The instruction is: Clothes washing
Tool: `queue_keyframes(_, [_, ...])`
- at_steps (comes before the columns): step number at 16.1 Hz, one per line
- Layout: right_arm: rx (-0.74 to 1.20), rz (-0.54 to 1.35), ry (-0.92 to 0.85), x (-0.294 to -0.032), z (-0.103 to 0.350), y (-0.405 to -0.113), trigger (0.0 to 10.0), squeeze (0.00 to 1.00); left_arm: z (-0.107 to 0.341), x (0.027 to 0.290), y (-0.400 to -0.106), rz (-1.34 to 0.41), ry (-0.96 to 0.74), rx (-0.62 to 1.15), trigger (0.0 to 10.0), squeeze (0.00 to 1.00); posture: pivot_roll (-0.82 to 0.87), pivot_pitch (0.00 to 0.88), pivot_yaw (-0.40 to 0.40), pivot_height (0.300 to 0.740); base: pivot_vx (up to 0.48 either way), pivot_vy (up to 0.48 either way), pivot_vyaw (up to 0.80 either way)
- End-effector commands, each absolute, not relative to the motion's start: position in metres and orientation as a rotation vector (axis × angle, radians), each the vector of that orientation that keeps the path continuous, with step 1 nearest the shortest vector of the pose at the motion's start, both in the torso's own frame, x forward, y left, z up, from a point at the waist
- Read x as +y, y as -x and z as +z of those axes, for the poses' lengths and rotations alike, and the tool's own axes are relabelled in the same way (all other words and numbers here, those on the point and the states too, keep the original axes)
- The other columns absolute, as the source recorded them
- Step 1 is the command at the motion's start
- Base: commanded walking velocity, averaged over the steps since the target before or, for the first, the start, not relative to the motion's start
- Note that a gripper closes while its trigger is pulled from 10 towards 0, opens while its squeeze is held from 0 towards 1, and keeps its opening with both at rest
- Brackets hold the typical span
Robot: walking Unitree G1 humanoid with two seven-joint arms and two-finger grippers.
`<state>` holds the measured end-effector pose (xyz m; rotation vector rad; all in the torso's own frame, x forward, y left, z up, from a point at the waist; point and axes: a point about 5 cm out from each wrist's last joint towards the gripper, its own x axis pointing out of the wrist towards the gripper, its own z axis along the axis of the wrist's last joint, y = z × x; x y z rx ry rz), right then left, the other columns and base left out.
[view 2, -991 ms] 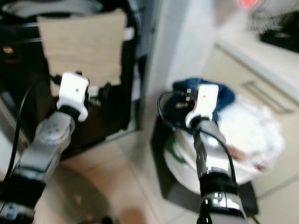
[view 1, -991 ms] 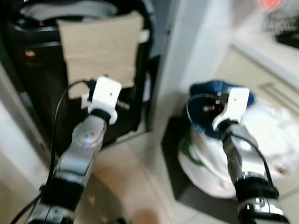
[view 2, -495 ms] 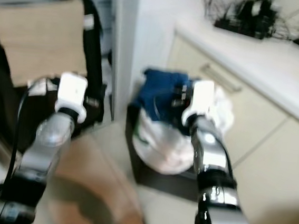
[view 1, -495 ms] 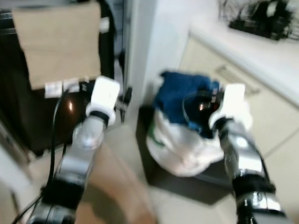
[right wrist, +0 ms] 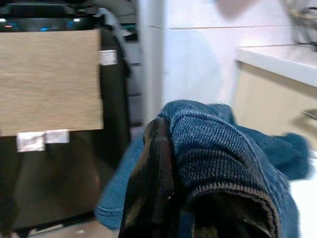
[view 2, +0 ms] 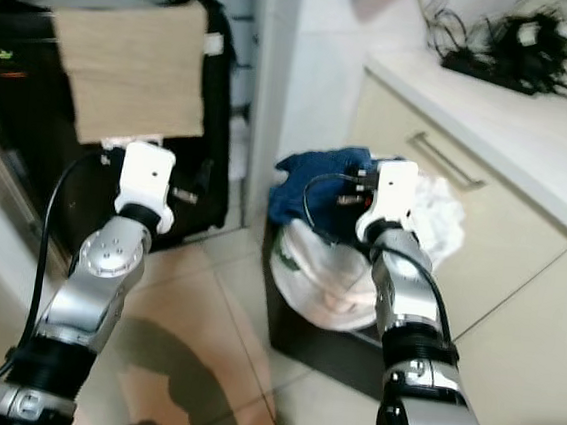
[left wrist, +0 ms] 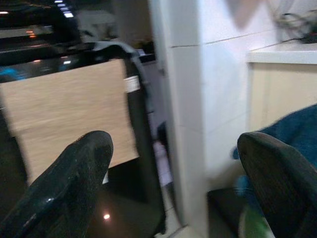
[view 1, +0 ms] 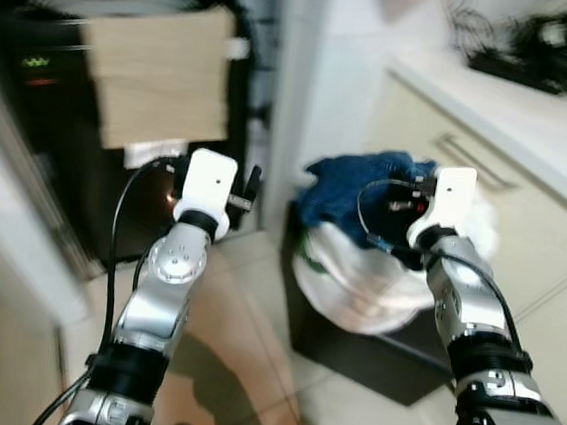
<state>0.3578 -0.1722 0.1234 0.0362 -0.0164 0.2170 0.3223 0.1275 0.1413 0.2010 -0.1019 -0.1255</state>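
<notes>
You are at the pick-up step of the wash: the clothes have yet to reach the machine. The right gripper [right wrist: 173, 198] is at the laundry pile, its fingers pressed together on a fold of the blue knitted garment [view 1: 352, 184], which lies on top of the white laundry bag [view 1: 362, 280] at the centre right of the head view. The bag sits on a dark base [view 1: 371, 347] on the tiled floor, against the cream cabinet [view 1: 523, 226] under the white counter.

The left gripper [left wrist: 173, 163] hangs in the air in front of the dark washing machine [view 1: 60, 131] at the upper left, its two black fingers spread wide with nothing between them.

Next, judging by this, you need to lift the blue garment clear of the bag without dragging the white items along, then swing it left toward the machine's opening. The beige cloth [view 1: 156, 75] draped over the machine's front may get in the way, so watch it, and keep the free left gripper ready to catch trailing fabric.

As for writing: small white tags [right wrist: 42, 140] hang at the lower edge of the beige cloth and another at its upper corner, but the print is too blurred to read. The machine's panel lights [view 1: 35, 62] glow green and orange; no brand name is legible.
</notes>
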Motion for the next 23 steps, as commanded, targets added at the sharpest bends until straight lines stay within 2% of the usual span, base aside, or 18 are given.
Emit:
queue_keyframes(1, [-0.052, 0.224, -0.019, -0.172, 0.133, -0.362, 0.0, 0.0, 0.142, 0.128, -0.323, -0.116, -0.198, -0.092, 10.0, 0.0, -0.02, 0.0, -0.046, 0.74, 0.0, 0.0, 0.56])
queue_keyframes(5, [-0.049, 0.233, -0.004, -0.171, 0.133, -0.363, 0.0, 0.0, 0.144, 0.123, -0.322, -0.138, -0.204, -0.113, 10.0, 0.0, -0.02, 0.0, -0.048, 0.74, 0.0, 0.0, 0.52])
queue_keyframes(8, [-0.055, 0.257, 0.017, -0.164, 0.135, -0.365, 0.0, 0.0, 0.146, 0.123, -0.321, -0.104, -0.189, -0.126, 10.0, 0.0, -0.02, 0.0, -0.048, 0.74, 0.0, -0.419, 0.46])
queue_keyframes(15, [-0.067, 0.277, 0.023, -0.16, 0.141, -0.37, 0.0, 0.0, 0.147, 0.128, -0.32, -0.022, -0.173, -0.125, 10.0, 0.0, 0.0, 0.0, -0.06, 0.74, 0.267, -0.395, 0.43])
queue_keyframes(19, [-0.057, 0.303, 0.031, -0.156, 0.139, -0.37, 0.0, 0.0, 0.143, 0.134, -0.32, 0.042, -0.184, -0.094, 10.0, 0.0, 0.01, 0.0, -0.068, 0.74, 0.073, 0.0, 0.43])
queue_keyframes(23, [-0.054, 0.315, 0.036, -0.153, 0.139, -0.371, 0.0, 0.0, 0.144, 0.134, -0.319, 0.034, -0.189, -0.105, 10.0, 0.0, 0.02, 0.0, -0.08, 0.74, 0.0, 0.0, 0.43])
